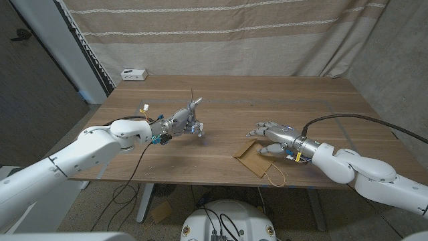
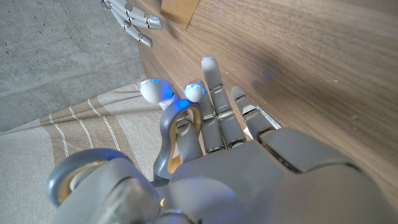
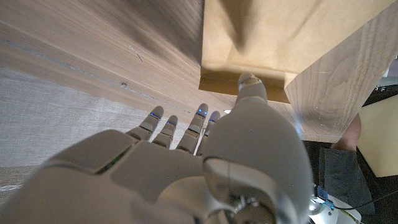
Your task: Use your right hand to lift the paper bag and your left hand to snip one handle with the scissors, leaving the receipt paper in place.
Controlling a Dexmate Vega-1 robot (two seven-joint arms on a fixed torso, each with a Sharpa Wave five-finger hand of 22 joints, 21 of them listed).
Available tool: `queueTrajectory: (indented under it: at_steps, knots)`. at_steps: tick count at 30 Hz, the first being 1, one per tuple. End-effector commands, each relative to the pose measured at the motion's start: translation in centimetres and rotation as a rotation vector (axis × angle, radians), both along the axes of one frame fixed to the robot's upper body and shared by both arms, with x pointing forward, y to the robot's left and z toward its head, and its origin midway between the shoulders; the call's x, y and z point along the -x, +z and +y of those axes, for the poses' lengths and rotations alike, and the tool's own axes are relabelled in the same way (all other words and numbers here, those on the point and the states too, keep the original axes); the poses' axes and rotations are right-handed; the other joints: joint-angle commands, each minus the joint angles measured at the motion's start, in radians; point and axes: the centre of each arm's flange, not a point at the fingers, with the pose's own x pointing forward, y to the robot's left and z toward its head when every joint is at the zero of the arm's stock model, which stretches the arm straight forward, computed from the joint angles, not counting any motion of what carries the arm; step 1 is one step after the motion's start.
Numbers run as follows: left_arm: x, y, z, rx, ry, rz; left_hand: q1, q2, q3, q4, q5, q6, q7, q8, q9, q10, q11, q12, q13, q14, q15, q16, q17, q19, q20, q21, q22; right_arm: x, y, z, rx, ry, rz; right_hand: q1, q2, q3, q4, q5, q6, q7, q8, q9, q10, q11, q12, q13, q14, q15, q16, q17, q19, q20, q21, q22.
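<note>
L hand (image 1: 185, 121) up off the wooden table (image 1: 227, 94), left of centre, fingers wrapped round the scissors (image 1: 194, 106), blades pointing up. R hand (image 1: 273, 137) low at the near right, fingers spread, holding nothing I can see; thumb tip on the paper bag's (image 1: 256, 157) edge in R wrist view. Bag lies flat near the table's near edge, one handle (image 1: 275, 177) looping toward me. White box (image 1: 134, 74) at far left corner.
</note>
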Motion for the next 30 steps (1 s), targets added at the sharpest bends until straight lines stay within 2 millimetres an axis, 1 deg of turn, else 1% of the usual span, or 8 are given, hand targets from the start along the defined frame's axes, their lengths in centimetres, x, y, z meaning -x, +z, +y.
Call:
queueTrajectory:
  at_steps: [1,2,10,19,21,23,24,30]
  knots:
    - [-0.2,0.0,-0.1,-0.001,-0.006,0.002,-0.010,-0.002,-0.035,-0.004,0.007,0.079,0.082,0.125,0.003,0.009,-0.008,0.008,0.015,-0.003,-0.053,0.009,0.004,0.013,0.001,-0.001,0.002,-0.4,-0.4,0.2,0.029,-0.012,-0.025,0.017,0.000,0.004,0.002,0.005,0.009,0.000,0.001,0.001,-0.005,-0.003,-0.001,0.002,-0.008,-0.152,0.000,0.001,-0.011,-0.001,-0.005,0.006]
    - [-0.2,0.0,-0.1,-0.001,-0.009,0.005,-0.010,-0.001,-0.035,-0.004,0.008,0.070,0.081,0.113,-0.010,0.015,-0.007,-0.003,-0.004,-0.005,-0.054,0.010,0.001,0.013,0.002,-0.001,0.002,-0.4,-0.4,0.2,0.031,-0.013,-0.024,0.018,0.000,0.004,0.002,0.005,0.009,0.000,0.000,0.001,-0.005,-0.003,-0.001,0.002,-0.009,-0.152,0.000,0.001,-0.011,-0.001,-0.005,0.006]
    - [-0.5,-0.1,-0.1,0.017,-0.005,0.011,-0.010,-0.001,-0.035,-0.004,0.008,0.082,0.082,0.126,0.003,0.014,-0.004,0.001,0.003,-0.005,-0.054,0.013,-0.001,0.012,0.000,-0.002,0.003,-0.7,-0.9,0.4,0.042,-0.015,-0.039,0.026,0.005,0.010,0.000,0.005,0.007,-0.001,-0.004,0.001,-0.005,-0.003,-0.002,0.002,-0.012,-0.151,-0.001,0.001,-0.015,-0.006,-0.009,0.006]
    - [-0.5,-0.4,-0.1,0.022,-0.008,0.014,-0.010,-0.001,-0.035,-0.004,0.009,0.080,0.082,0.125,0.001,0.015,-0.007,0.006,0.010,-0.006,-0.052,0.016,-0.004,0.012,0.000,-0.003,0.003,-1.1,-1.0,0.8,0.045,-0.015,-0.044,0.036,0.007,0.016,-0.002,0.005,0.000,-0.001,-0.010,0.001,0.005,-0.004,0.000,0.002,-0.012,-0.156,0.000,0.001,-0.015,-0.009,-0.012,0.007]
    - [-0.4,-0.4,-0.1,0.021,-0.007,0.012,-0.010,-0.001,-0.035,-0.004,0.009,0.077,0.082,0.121,-0.003,0.015,-0.005,0.007,0.011,-0.003,-0.055,0.017,-0.006,0.013,0.001,-0.003,0.003,-1.2,-1.1,0.9,0.040,-0.012,-0.046,0.039,0.004,0.017,-0.002,0.003,-0.027,0.002,-0.023,0.001,0.009,-0.004,-0.001,0.002,-0.010,-0.158,0.001,0.000,-0.014,-0.010,-0.013,0.007]
    - [-0.4,-0.4,-0.1,0.021,-0.006,0.013,-0.009,-0.001,-0.035,-0.004,0.010,0.078,0.082,0.123,-0.002,0.015,-0.007,0.010,0.015,-0.002,-0.053,0.020,-0.004,0.013,0.001,-0.003,0.003,-1.3,-1.1,1.0,0.031,-0.010,-0.049,0.040,0.000,0.017,0.002,0.000,-0.109,0.029,-0.060,0.001,0.007,-0.004,-0.007,0.000,-0.007,-0.156,0.002,-0.001,-0.010,-0.010,-0.017,0.008]
    - [-0.3,-0.4,-0.1,0.019,-0.007,0.014,-0.010,-0.001,-0.035,-0.004,0.010,0.084,0.082,0.129,0.005,0.020,-0.008,0.006,0.008,-0.001,-0.053,0.020,-0.006,0.014,0.001,-0.003,0.003,-1.3,-1.1,1.1,0.029,-0.009,-0.054,0.040,-0.001,0.016,0.003,0.000,-0.112,0.029,-0.061,0.001,0.007,-0.004,-0.007,0.000,-0.008,-0.158,0.002,-0.001,-0.010,-0.012,-0.017,0.008]
    - [-0.2,-0.4,0.0,0.022,-0.005,0.013,-0.011,-0.001,-0.035,-0.003,0.010,0.081,0.082,0.129,0.005,0.022,-0.007,0.013,0.017,0.000,-0.054,0.026,-0.006,0.014,0.001,-0.004,0.003,-1.4,-1.3,1.3,0.008,0.006,-0.064,0.036,-0.001,0.015,0.009,-0.002,-0.075,0.023,-0.046,0.002,0.027,-0.004,-0.004,0.000,0.010,-0.159,0.009,-0.002,-0.002,-0.013,-0.018,0.008]
